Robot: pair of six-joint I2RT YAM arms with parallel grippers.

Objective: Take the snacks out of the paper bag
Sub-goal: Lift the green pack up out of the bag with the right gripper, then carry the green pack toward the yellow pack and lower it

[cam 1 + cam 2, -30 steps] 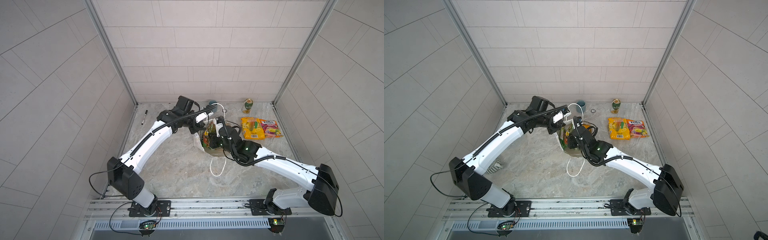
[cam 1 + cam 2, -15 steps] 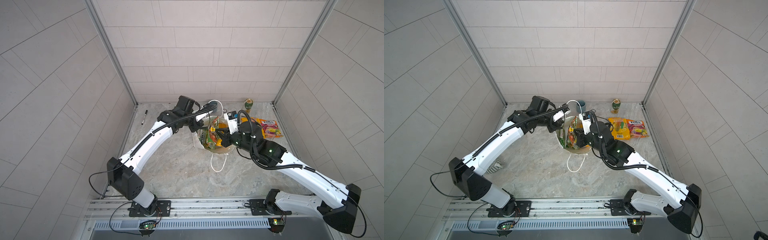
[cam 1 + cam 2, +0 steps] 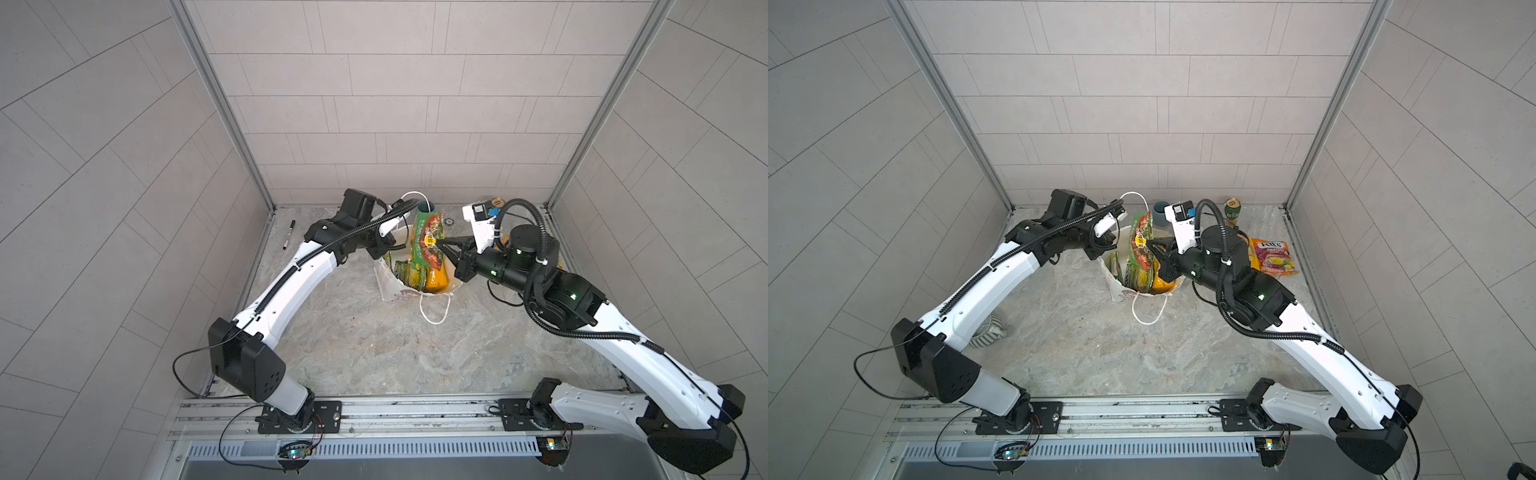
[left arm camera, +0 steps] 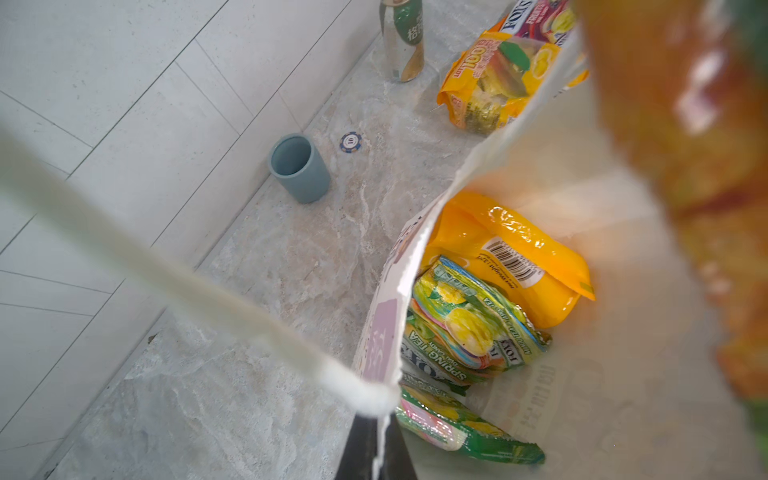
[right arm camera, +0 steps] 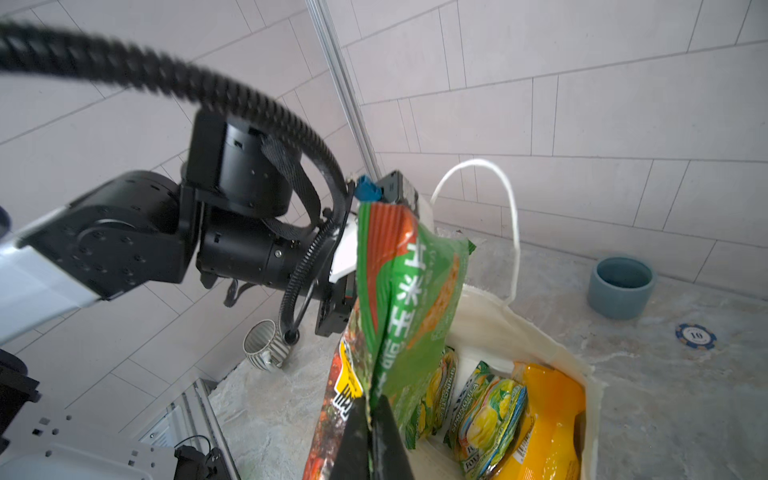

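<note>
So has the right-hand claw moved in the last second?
Yes. The right gripper, shut on a green-and-orange packet, has risen out of the paper bag; in a top view the packet's top now reaches the blue cup.

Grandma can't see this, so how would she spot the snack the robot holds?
Find the white paper bag on the marbled table. At its open mouth the right gripper pinches one packet upright. It alone is green and red-orange and raised; other packets lie lower.

Left arm [image 3: 291, 291] and right arm [image 3: 648, 363]: white shells, black joints, ribbed black conduits
</note>
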